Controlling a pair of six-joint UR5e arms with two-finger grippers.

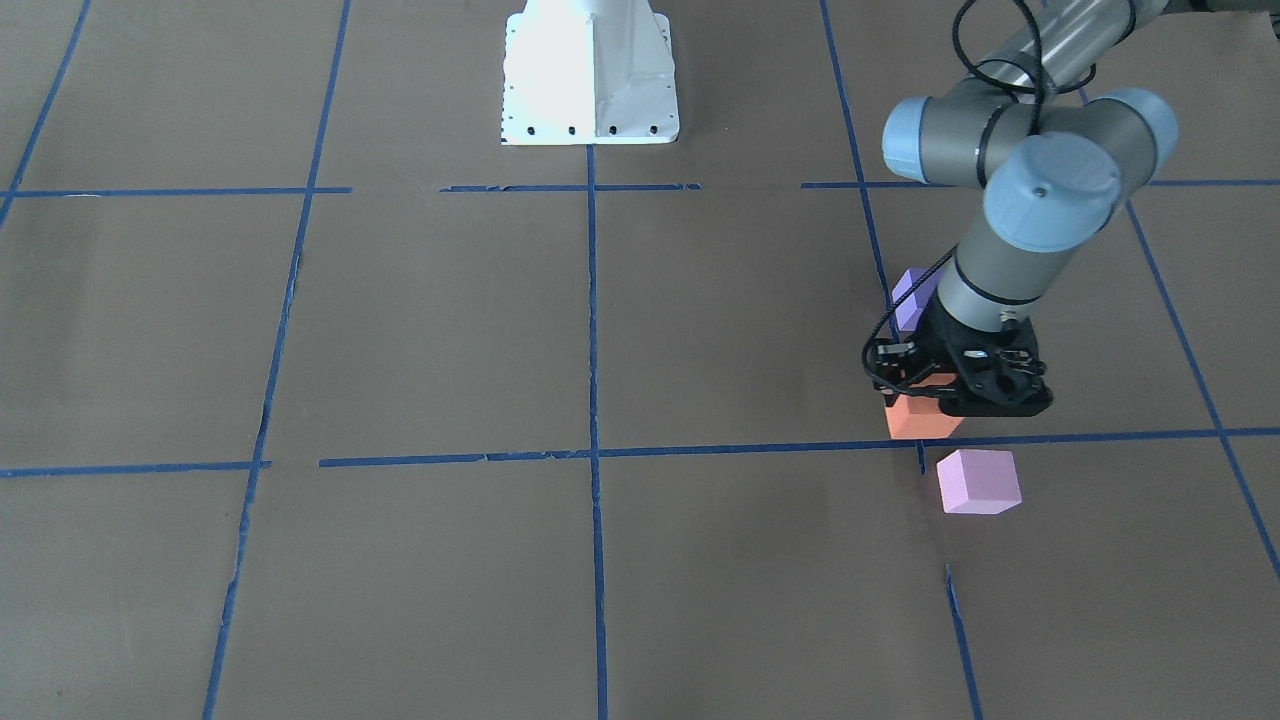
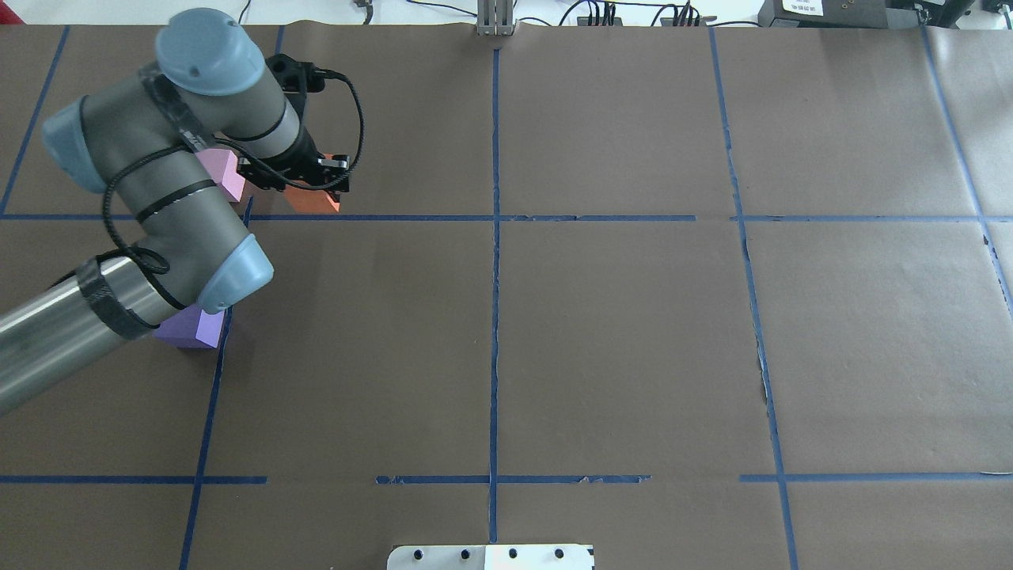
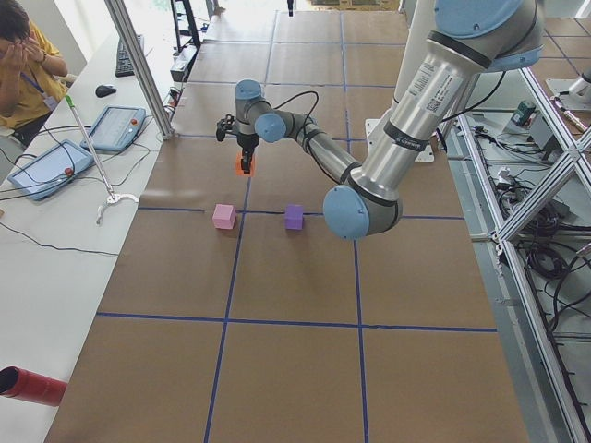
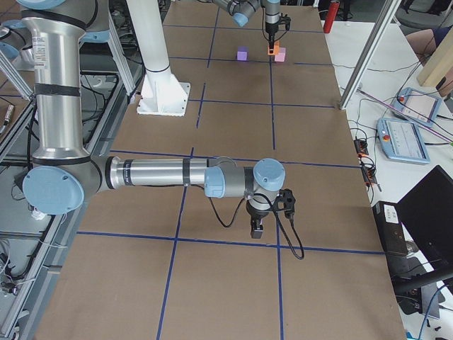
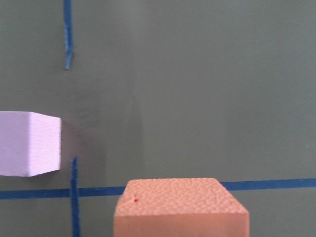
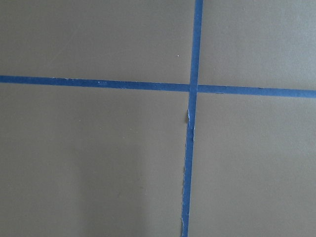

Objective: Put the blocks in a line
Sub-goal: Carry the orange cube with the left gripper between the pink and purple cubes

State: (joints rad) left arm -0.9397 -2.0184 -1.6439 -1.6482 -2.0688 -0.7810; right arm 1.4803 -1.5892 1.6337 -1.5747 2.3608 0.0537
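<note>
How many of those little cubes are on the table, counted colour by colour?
Orange foam-like cube: 0
Violet-purple foam-like cube: 1
Light pink foam-like cube: 1
Total: 2

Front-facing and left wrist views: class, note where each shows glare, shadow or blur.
Front-facing view: the white robot base is blown out by glare. Left wrist view: the orange block shows crisp grain, the pink block looks softer, with a faint shadow beside it.
</note>
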